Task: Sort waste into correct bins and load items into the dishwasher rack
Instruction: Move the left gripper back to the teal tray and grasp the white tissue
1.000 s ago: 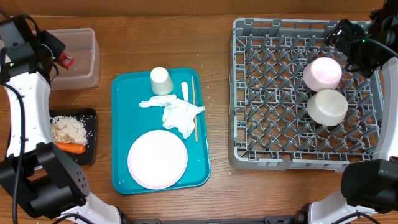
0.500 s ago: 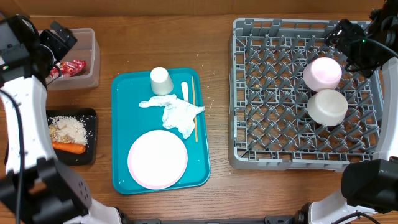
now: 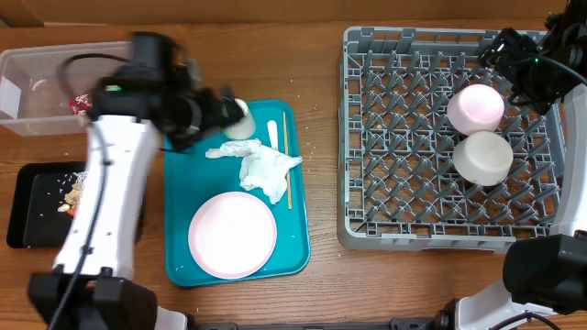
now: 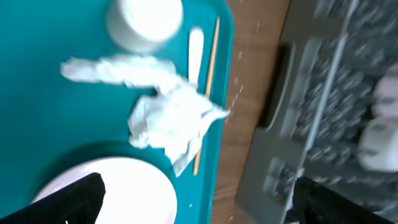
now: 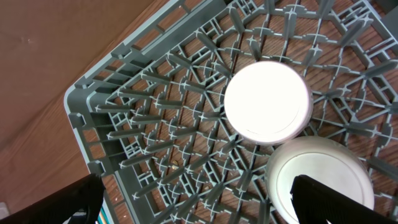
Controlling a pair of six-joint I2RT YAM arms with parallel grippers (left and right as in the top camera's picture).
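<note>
My left gripper (image 3: pixel 220 110) hovers open and empty over the teal tray's back edge, beside the white cup (image 3: pixel 242 119). In the left wrist view the crumpled napkin (image 4: pixel 168 118), fork (image 4: pixel 195 53), wooden stick (image 4: pixel 208 87) and plate (image 4: pixel 106 193) lie below the left gripper (image 4: pixel 202 205). A red wrapper (image 3: pixel 81 104) lies in the clear tub (image 3: pixel 37 64). Rice scraps (image 3: pixel 73 188) sit at the black tray (image 3: pixel 27 220). My right gripper (image 3: pixel 495 50) hangs open over the rack (image 3: pixel 431 234), near two upturned bowls (image 3: pixel 475 108) (image 3: pixel 483 158).
The teal serving tray (image 3: pixel 183 266) lies mid-table with the plate (image 3: pixel 232 235) at its front. The left arm (image 3: pixel 110 183) stretches across the table between the bins and the tray. A strip of bare wood (image 3: pixel 323 165) separates the tray from the rack.
My left gripper opened, left the red wrapper in the clear tub and swung right to the teal tray. The tub and black tray have not moved. The right arm has not moved.
</note>
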